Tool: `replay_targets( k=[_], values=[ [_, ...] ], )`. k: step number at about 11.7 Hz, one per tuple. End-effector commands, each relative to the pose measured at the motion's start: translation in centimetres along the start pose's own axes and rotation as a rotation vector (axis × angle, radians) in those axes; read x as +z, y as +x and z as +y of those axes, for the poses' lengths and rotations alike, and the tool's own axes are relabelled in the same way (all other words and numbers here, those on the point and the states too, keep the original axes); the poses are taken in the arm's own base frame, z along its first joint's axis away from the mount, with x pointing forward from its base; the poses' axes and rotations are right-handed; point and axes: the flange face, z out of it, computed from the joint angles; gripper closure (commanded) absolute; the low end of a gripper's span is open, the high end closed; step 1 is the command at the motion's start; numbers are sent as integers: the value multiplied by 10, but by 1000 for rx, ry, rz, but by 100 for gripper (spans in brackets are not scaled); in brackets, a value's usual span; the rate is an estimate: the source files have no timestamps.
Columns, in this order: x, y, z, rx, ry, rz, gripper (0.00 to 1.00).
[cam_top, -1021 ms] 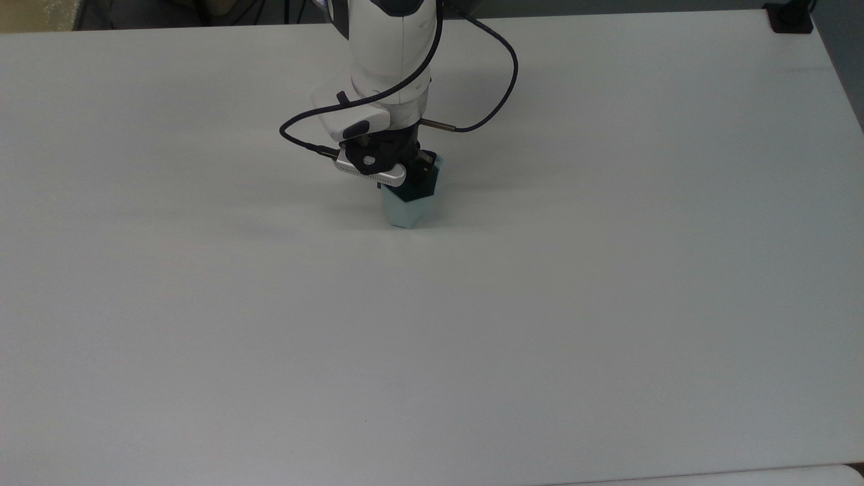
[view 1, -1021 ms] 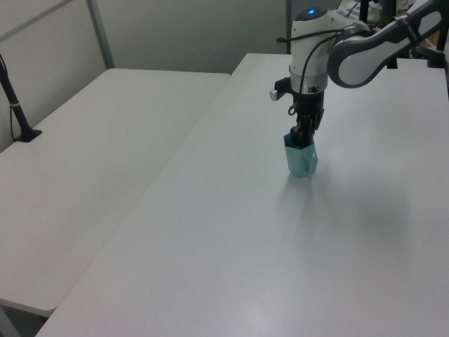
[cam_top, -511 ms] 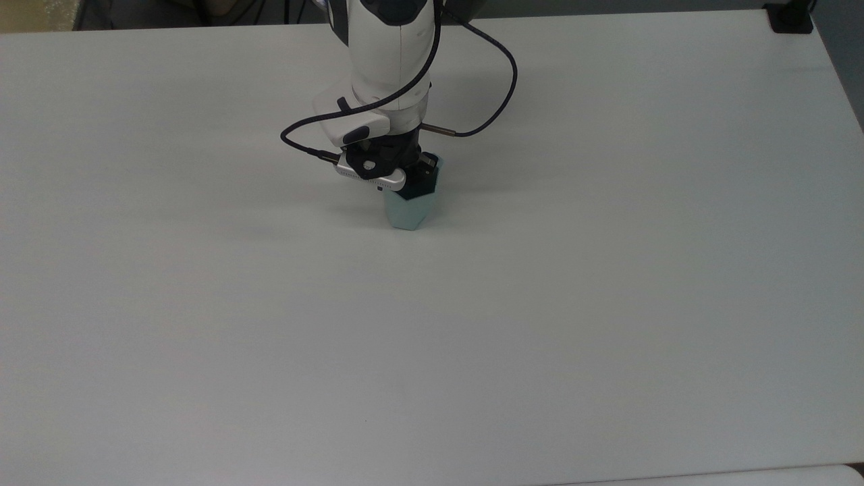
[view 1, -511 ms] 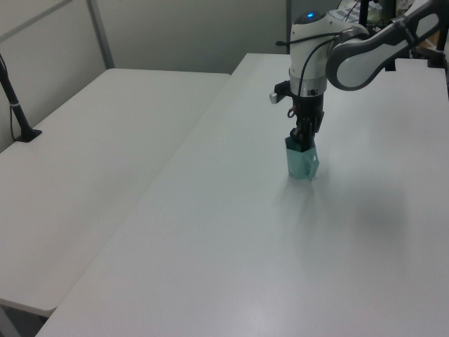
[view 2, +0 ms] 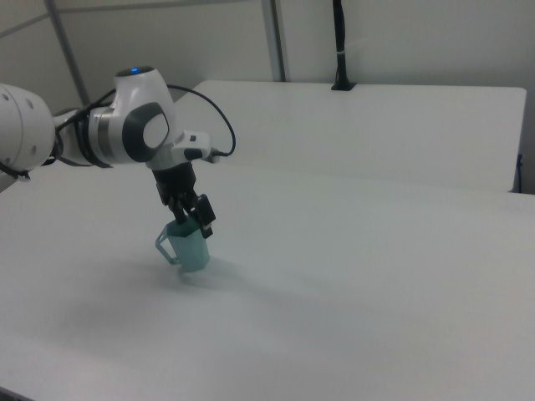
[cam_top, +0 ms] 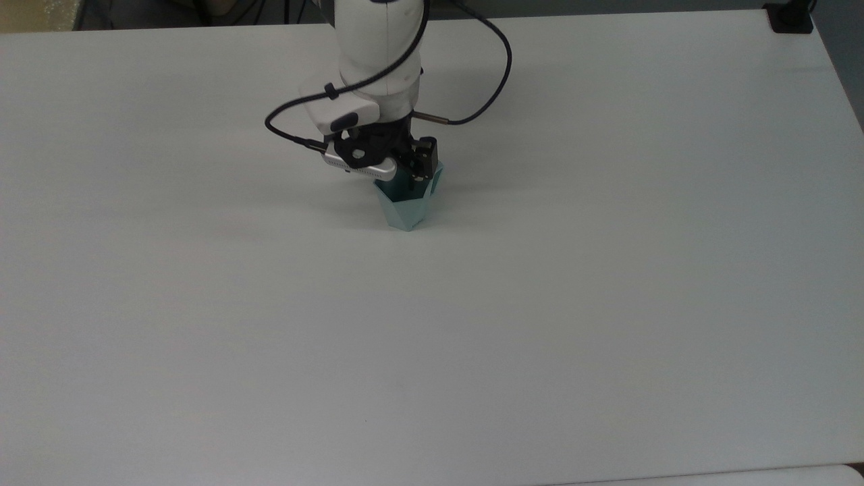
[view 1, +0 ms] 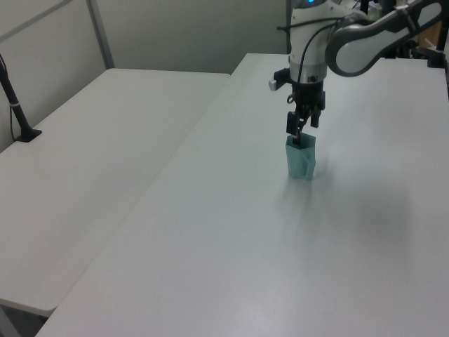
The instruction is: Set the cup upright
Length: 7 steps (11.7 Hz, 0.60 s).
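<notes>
The cup (cam_top: 406,210) stands upright on the desk (cam_top: 607,304), mouth up and narrow base down, directly under the fingers (cam_top: 420,170). The fingers sit at the cup's rim, spread apart, their dark tips just at or above the opening; in the left view one tip (view 1: 290,125) hangs at the near edge of the rim while the other (view 1: 314,116) stands apart from it, nothing pinched between them. In the right view the cup (view 2: 189,246) shows its small angular handle (view 2: 165,247) jutting out toward the right view's left, away from the fingers (view 2: 203,220), which hover at the rim's other side. Whether a tip touches the rim I cannot tell. The cup's faceted pale teal walls taper down below the fingers to the desk surface, and a soft shadow lies beside its base. Above the fingers, the white arm (cam_top: 378,40) rises toward the far edge of the desk in the top view, with a black cable (cam_top: 496,81) looping off the wrist toward the top view's right and another curling round toward the top view's left. In the left view the cup (view 1: 301,159) sits straight below the wrist, and a second pale desk (view 1: 91,161) lies well off toward the left view's left.
</notes>
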Motion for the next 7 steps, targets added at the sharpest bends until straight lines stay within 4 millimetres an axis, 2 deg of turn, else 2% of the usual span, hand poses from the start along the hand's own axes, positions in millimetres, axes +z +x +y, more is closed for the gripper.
replay_targets(
  k=[1, 2, 3, 5, 7],
  values=[
    [-71, 2, 11, -7, 39, 47, 0],
    [-91, 0, 16, 9, 54, 79, 0],
    [-115, 5, 34, 40, 71, 118, 0],
    [-156, 20, 80, 72, 116, 179, 0],
    [-183, 17, 129, -46, 162, 141, 0]
  ],
)
